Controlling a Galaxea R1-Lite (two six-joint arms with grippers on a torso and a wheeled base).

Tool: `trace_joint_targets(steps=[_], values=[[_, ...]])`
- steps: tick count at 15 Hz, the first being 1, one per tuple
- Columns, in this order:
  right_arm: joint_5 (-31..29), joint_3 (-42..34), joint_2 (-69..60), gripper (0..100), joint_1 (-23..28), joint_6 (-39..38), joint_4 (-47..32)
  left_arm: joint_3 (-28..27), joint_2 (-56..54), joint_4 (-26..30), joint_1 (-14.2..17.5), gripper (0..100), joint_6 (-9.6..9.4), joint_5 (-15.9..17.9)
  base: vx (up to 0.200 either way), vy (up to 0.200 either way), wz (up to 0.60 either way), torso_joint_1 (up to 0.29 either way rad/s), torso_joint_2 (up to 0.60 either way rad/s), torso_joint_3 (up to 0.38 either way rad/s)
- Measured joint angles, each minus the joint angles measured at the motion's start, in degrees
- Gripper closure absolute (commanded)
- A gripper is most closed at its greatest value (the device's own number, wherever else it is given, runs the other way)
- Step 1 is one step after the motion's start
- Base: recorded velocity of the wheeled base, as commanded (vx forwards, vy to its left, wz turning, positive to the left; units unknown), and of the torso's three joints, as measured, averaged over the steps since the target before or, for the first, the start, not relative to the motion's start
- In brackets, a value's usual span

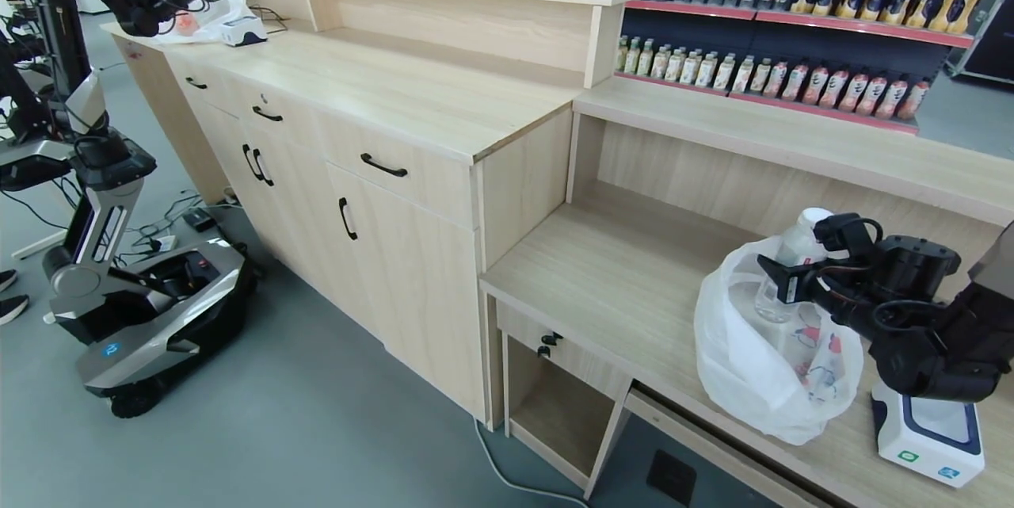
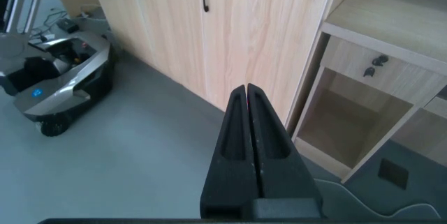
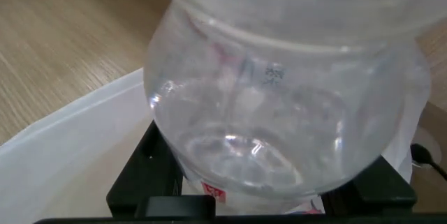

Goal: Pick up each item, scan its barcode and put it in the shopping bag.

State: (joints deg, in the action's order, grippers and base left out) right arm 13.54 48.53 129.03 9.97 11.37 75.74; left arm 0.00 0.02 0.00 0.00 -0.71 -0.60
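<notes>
Starting up top in the head view: the right gripper (image 1: 802,262) is clamped across the middle of a clear bottle (image 1: 775,303), white cap up and leaning away. The bottle's base is right at the open mouth of the white shopping bag (image 1: 752,381) on the low counter (image 1: 618,278). That placement makes sense, because with the base over the opening, a release should send it straight in. The scanner (image 1: 927,433) stands just beside the bag, on the robot's right, so the scan step looks to be behind this item, though that's my read. Over to the left wrist view: the left gripper (image 2: 247,95) has its fingers pressed flat together with nothing between them, parked over the grey floor (image 2: 140,147) by the cabinet doors (image 2: 230,28), well clear of the action. Now the right wrist view: the bottle's rounded clear shoulder bulges out between the two dark fingers, with the bag's white rim directly beneath and bare wood beyond. Bottle in the grip and bag underneath, so letting go should be all that remains.
</notes>
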Motion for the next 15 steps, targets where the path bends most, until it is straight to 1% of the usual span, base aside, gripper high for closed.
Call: trace_joint_targets(steps=[7, 15], values=[[0.16, 8.08, 6.28, 100, -0.69, -0.07, -0.72, 0.0, 0.0, 0.0, 0.0, 100, 0.02, 0.02, 0.0, 0.0, 0.0, 0.0, 0.0, 0.0], [0.16, 9.09, 9.9, 100, -0.74, 0.0, -0.55, 0.0, 0.0, 0.0, 0.0, 100, 0.0, 0.02, 0.0, 0.0, 0.0, 0.0, 0.0, 0.0]])
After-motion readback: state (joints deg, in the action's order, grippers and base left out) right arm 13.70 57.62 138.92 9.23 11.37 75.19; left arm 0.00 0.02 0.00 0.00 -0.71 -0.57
